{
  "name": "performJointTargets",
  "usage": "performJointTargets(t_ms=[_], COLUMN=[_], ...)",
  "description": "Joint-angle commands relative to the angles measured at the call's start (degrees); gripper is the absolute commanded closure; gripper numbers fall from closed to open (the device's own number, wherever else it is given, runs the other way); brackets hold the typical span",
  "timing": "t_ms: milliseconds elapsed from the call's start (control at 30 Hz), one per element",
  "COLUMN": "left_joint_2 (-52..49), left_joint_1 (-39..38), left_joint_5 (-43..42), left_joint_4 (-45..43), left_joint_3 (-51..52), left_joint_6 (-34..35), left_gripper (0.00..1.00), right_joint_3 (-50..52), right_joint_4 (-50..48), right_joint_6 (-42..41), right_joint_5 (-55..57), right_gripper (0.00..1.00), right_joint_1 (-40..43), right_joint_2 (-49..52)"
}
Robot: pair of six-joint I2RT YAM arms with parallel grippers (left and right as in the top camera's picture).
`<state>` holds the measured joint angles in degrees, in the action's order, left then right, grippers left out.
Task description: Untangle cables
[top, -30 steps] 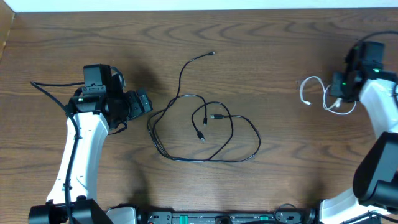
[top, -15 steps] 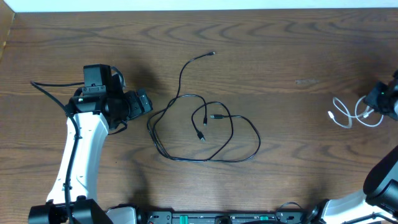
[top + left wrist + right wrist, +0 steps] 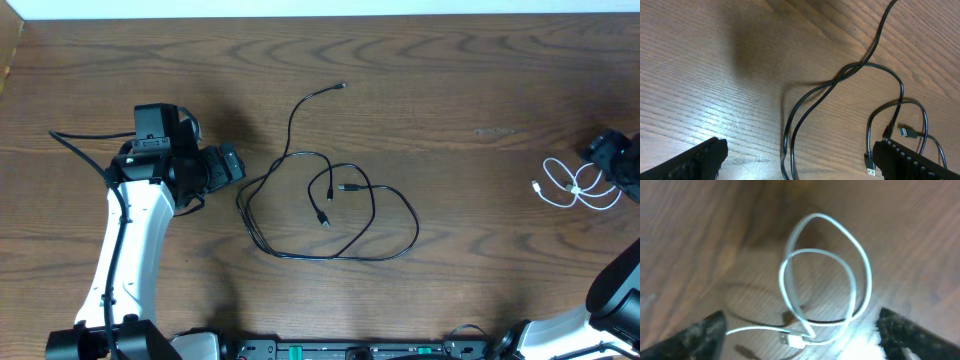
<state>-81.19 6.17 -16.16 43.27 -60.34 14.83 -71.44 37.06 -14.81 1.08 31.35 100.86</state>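
The long black cable (image 3: pixel 414 222) lies in loose, crossing loops in the middle of the table, one end running up toward the back. My left gripper (image 3: pixel 238 163) stands open just left of it. In the left wrist view the black cable (image 3: pixel 860 65) passes between the open fingers of the left gripper (image 3: pixel 800 165), untouched. The short white cable (image 3: pixel 572 187) lies coiled at the far right, apart from the black one. My right gripper (image 3: pixel 612 165) hangs open over it. In the right wrist view the white cable (image 3: pixel 816 215) and its plug (image 3: pixel 792 340) rest on the wood between the spread fingers of the right gripper (image 3: pixel 802 340).
The brown wooden table (image 3: pixel 450 80) ends at a pale wall along the back. A thicker black arm cable (image 3: pixel 75 143) trails left of the left arm. The right arm sits at the table's right edge.
The right arm carried the white cable rightward to the table's edge, then its jaws opened and the cable dropped onto the wood. The left arm and black cable have not moved.
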Motion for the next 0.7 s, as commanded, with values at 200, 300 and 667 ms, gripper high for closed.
performJointTargets(t_ms=[200, 300, 667], left_joint_2=[-0.4, -0.4, -0.4], left_joint_1=[0.1, 0.1, 0.1], left_joint_5=[0.4, 0.4, 0.4], left_joint_4=[0.1, 0.1, 0.1], left_joint_3=[0.2, 0.2, 0.2], left_joint_6=[0.1, 0.1, 0.1], left_gripper=[0.02, 0.02, 0.02], right_joint_3=[0.3, 0.3, 0.4], right_joint_4=[0.7, 1.1, 1.7], right_joint_6=[5.6, 9.7, 17.5], right_joint_5=[-10.6, -9.5, -14.1], right_gripper=[0.01, 0.01, 0.01], right_joint_1=[-1.8, -2.3, -2.7], right_joint_2=[0.0, 0.1, 0.5])
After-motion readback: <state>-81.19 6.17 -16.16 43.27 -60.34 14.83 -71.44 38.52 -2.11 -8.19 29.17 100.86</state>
